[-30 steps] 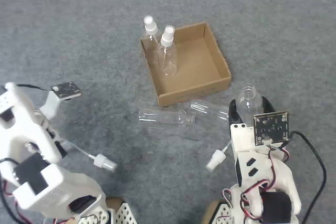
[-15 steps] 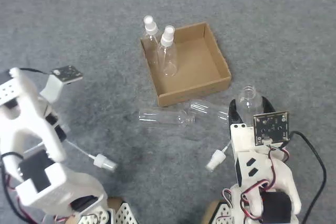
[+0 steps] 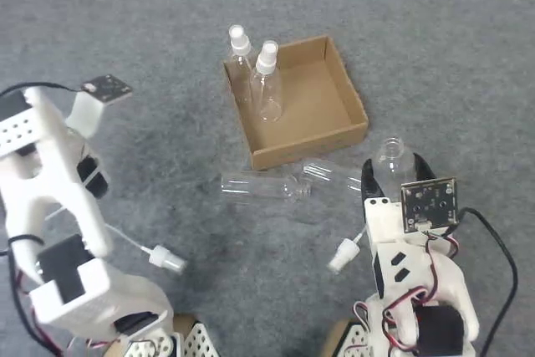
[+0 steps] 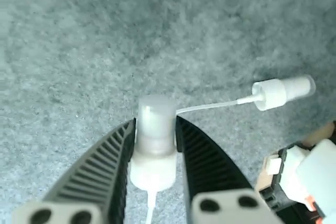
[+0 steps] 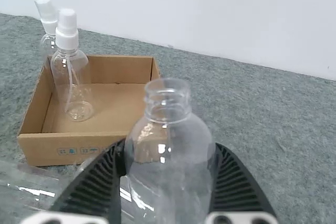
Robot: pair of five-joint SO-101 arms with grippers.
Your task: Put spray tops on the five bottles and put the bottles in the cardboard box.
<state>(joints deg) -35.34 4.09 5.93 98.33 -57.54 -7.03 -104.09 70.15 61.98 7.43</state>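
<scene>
Spray top (image 4: 154, 150) sat clenched in my left hand (image 4: 155, 123), its dip tube (image 4: 151, 209) cut off at the view's edge. My right hand (image 5: 169, 148) grasped an uncapped bottle (image 5: 168, 124) upright, its base out of view. The cardboard box (image 5: 58, 149) lay beyond, two capped bottles (image 5: 70, 77) standing inside.

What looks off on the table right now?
An uncapped bottle and a second one lie on their sides on the carpet, just in front of the cardboard box. A capped bottle stands at the box's back corner, inside its wall. No spill or damage visible.
</scene>
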